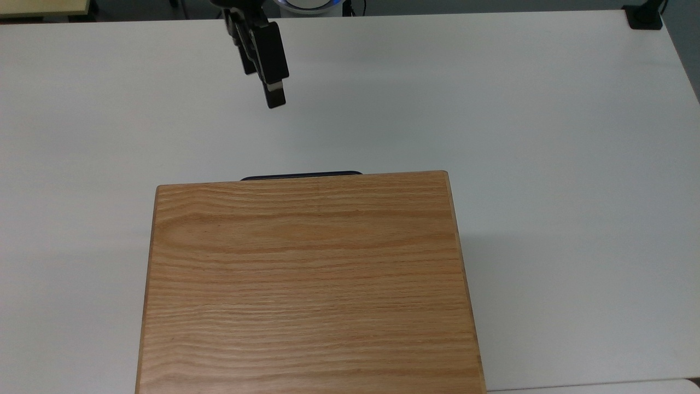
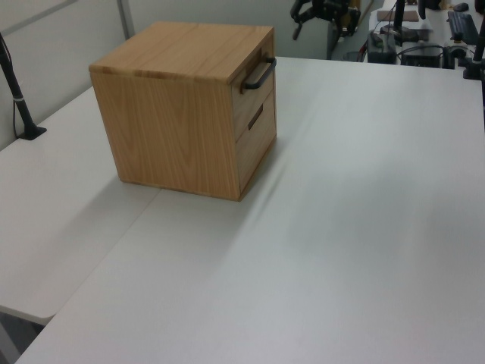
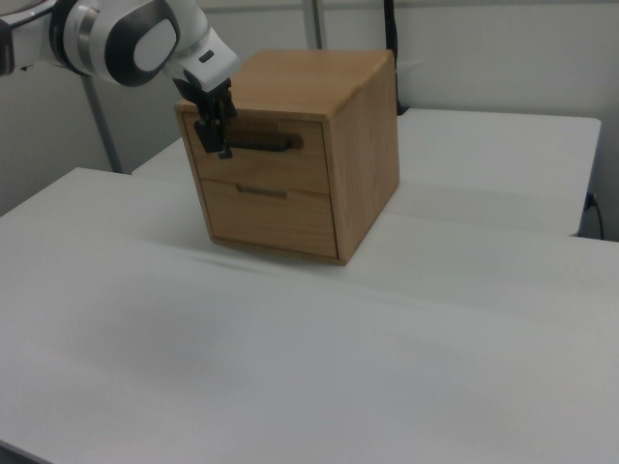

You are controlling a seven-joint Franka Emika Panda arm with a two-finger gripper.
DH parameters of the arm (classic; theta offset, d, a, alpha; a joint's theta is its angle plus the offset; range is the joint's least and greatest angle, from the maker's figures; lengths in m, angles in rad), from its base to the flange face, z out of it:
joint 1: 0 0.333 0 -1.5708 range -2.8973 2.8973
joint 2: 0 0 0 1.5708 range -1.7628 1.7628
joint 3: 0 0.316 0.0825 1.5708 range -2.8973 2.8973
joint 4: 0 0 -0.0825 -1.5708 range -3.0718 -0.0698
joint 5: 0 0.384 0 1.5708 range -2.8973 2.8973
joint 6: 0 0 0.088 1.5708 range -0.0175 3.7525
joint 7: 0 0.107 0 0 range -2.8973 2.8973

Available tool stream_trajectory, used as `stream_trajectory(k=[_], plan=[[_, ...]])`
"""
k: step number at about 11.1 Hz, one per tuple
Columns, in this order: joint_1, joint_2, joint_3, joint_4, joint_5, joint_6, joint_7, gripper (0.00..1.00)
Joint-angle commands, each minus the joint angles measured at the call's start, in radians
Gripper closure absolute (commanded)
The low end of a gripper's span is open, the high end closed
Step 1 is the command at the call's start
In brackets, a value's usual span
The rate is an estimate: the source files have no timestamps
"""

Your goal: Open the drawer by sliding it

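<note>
surface: white table [image 1: 492, 109] | near: oak cabinet [image 1: 309, 284] on it, top drawer [image 3: 261, 155] pushed in flush, light oak front with long flat black handle [image 3: 263, 143], a second drawer below | far: gripper [image 1: 270, 96] above bare table, well apart from the handle, fingers fully open

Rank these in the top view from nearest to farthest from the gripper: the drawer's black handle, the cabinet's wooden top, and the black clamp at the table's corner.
From the gripper:
1. Black handle, below it, at the cabinet's front edge.
2. Cabinet top, further down the top view.
3. Black clamp, far at the top view's upper right corner.
</note>
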Motion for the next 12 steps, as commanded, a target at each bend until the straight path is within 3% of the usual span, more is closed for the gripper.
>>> stream_trajectory(k=[1,5,7,10,12], plan=[[0.033,0.014,-0.026,-0.024,0.101,0.076,0.074,0.01],[0.064,0.11,-0.028,-0.03,0.126,0.306,0.119,0.14],[0.088,0.158,-0.035,-0.029,0.126,0.403,0.116,0.29],[0.091,0.172,-0.035,-0.035,0.125,0.42,0.116,0.43],[0.097,0.179,-0.035,-0.035,0.125,0.42,0.114,0.6]])
